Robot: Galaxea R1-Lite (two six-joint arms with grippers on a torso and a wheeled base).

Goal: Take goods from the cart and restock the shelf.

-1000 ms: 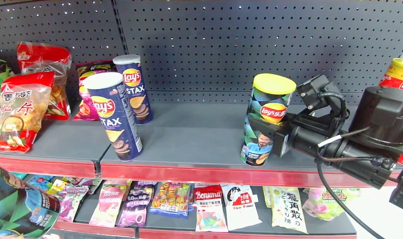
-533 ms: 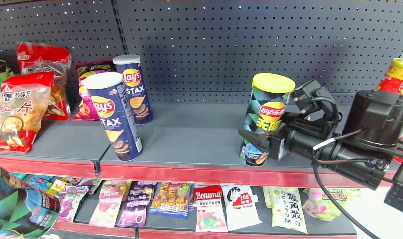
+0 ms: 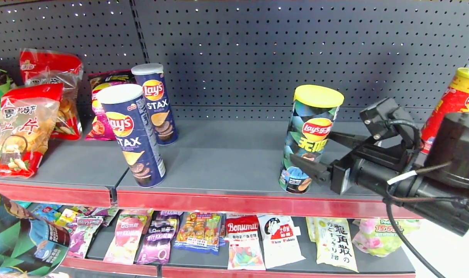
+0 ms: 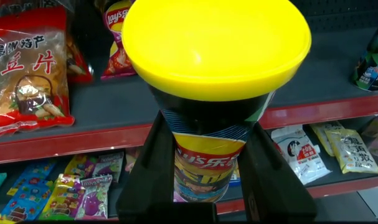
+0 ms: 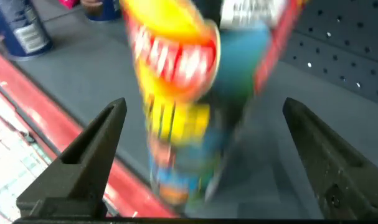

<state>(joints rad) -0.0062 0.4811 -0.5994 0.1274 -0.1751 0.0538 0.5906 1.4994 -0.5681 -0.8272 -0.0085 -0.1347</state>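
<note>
A green-and-black chip can [image 3: 313, 135] with a yellow lid stands upright on the upper shelf [image 3: 226, 162], close to its red front edge. My right gripper [image 3: 311, 146] is open beside it. One finger passes in front of the can's lower part and the other lies behind its right side, both apart from it. The right wrist view has that can [image 5: 189, 106] blurred between the wide-spread fingers [image 5: 83, 162]. My left gripper [image 4: 210, 174] is shut on a second yellow-lidded can [image 4: 217, 56], which sits low at the left in the head view [image 3: 22, 239].
Two tall blue chip cans [image 3: 132, 133] and several snack bags [image 3: 24, 127] fill the shelf's left part. A red can [image 3: 456, 100] stands at the far right. Bare shelf lies between the blue cans and the green can. Candy packets [image 3: 242, 239] line the lower shelf.
My right gripper has opened off the green can and drawn back to the right. The can stays standing where it was set. The left arm has not moved.
</note>
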